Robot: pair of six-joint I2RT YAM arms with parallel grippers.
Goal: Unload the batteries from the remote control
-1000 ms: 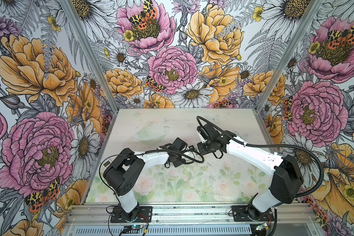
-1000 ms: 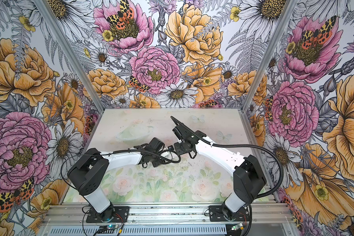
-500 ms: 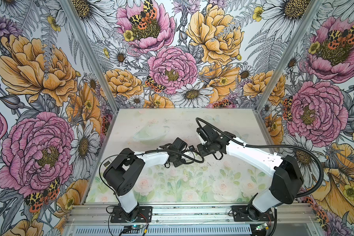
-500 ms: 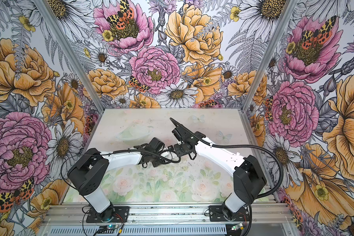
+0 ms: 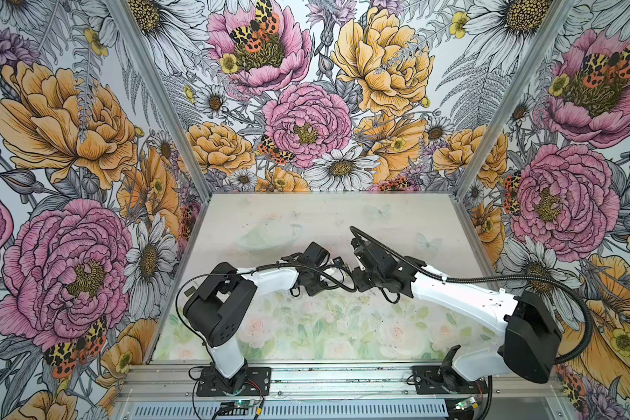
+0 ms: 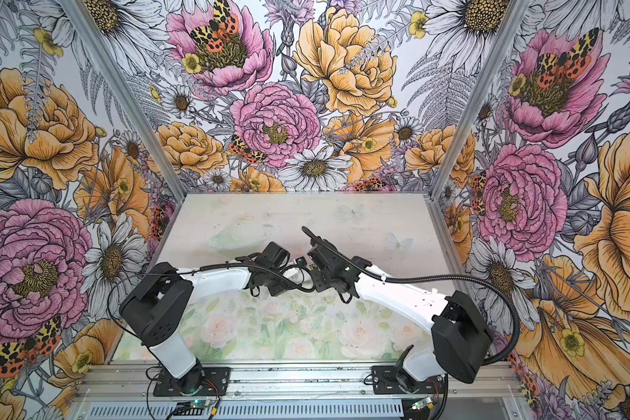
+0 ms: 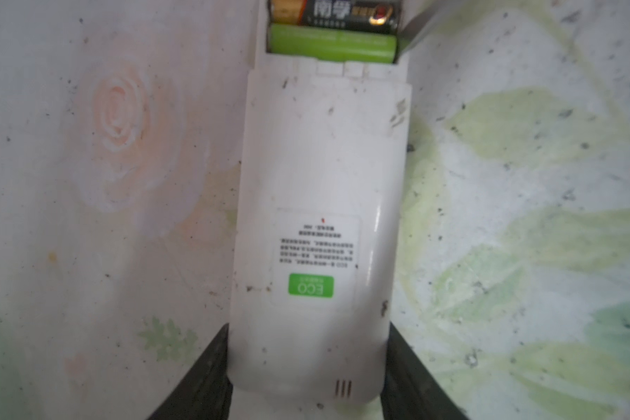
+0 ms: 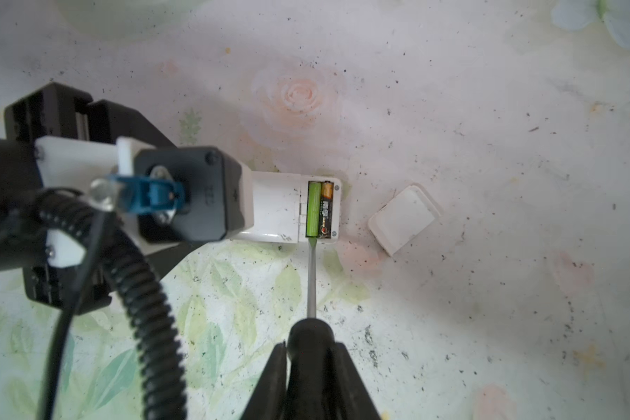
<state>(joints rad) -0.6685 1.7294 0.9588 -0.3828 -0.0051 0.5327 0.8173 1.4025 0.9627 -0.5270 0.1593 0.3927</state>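
Batteries (image 7: 333, 43): two in one remote (image 7: 317, 182) pinched by left end effector (image 7: 308, 349); right end effector (image 8: 310, 360) pinches one screwdriver (image 8: 311, 280).

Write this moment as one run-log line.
left gripper: holds remote; right gripper: holds screwdriver, tip at green battery; black battery: seated; cover: off, on table

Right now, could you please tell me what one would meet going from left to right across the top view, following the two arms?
left arm's black elbow → left gripper → remote control → right gripper → right arm's black elbow
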